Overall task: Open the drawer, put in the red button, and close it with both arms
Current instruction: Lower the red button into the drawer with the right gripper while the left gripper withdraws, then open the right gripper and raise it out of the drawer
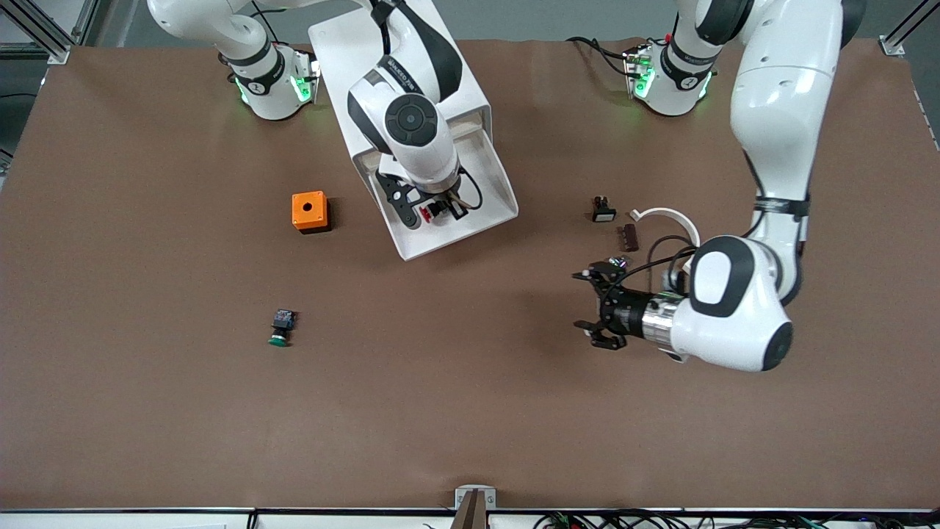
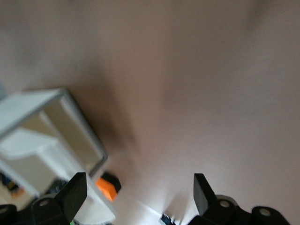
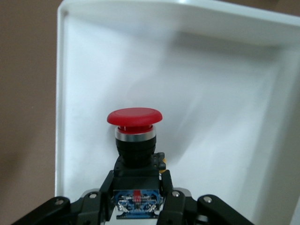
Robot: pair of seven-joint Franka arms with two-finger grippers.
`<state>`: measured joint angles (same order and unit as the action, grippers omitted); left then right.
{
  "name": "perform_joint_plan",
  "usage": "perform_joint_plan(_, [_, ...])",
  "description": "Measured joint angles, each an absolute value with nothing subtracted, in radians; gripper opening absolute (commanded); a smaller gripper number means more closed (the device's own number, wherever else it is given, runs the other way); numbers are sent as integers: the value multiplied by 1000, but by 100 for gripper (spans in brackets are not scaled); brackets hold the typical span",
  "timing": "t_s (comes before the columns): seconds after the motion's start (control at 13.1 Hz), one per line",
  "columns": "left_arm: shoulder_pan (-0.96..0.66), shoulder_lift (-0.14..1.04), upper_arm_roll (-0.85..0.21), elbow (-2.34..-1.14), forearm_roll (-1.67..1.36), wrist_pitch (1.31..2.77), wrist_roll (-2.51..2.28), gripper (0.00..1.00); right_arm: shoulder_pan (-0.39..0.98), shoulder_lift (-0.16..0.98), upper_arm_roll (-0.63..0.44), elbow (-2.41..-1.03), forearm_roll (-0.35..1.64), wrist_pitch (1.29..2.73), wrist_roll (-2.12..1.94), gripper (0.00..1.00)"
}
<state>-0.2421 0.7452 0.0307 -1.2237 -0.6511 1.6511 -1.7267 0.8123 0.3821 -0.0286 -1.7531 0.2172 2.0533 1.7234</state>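
green button (image 1: 280, 328): lies on the table nearest the front edge, toward my right arm's end; not the one I want, so I leave it alone.

left gripper (image 1: 596, 307): my left claw hangs over bare table, toward the left arm's end, fingers (image 2: 70, 194) spread wide and holding nothing. My guess is that this arm is moving away to wait, clear of the drawer, until both arms are needed for the push shut.

small parts: a black switch piece (image 1: 603, 210), a dark block (image 1: 630, 236) and a white curved strip (image 1: 668, 216) lie just farther from the front edge than that left claw; no part of this job.

orange box (image 1: 309, 211): sits toward the right arm's end, beside the drawer but apart from it.

right gripper (image 1: 433, 211): my right claw is clamped on the blue-black body of the red button (image 3: 135, 123), cap pointing away from the wrist, so the cap goes in first and stays clear of my fingers.

red button, place: in my grip, in the air over the open tray, not yet resting on its floor.

drawer (image 1: 499, 184): pulled out of the white cabinet (image 1: 341, 51) near the table's back edge, its tray open toward the front edge.

next, as I judge it: lower, let go, then close.
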Motion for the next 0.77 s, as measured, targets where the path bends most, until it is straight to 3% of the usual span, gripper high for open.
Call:
perform_joint_plan(0.23, [-231, 670, 50, -1222, -442, 1649, -1423, 100, 810, 385, -28, -1772, 218, 2070, 1724, 16])
perform_joint_plan(0.38, [-231, 640, 53, -1223, -354, 1648, -1262, 100, 810, 390, -28, -1774, 218, 2073, 1724, 30])
perform_joint_plan(0.61, [-236, 608, 52, -1223, -289, 1649, -1075, 100, 811, 392, -28, -1774, 219, 2073, 1724, 100])
perform_joint_plan(0.77, [-238, 589, 51, -1224, -202, 1649, -903, 100, 811, 392, -27, -1773, 219, 2073, 1724, 100])
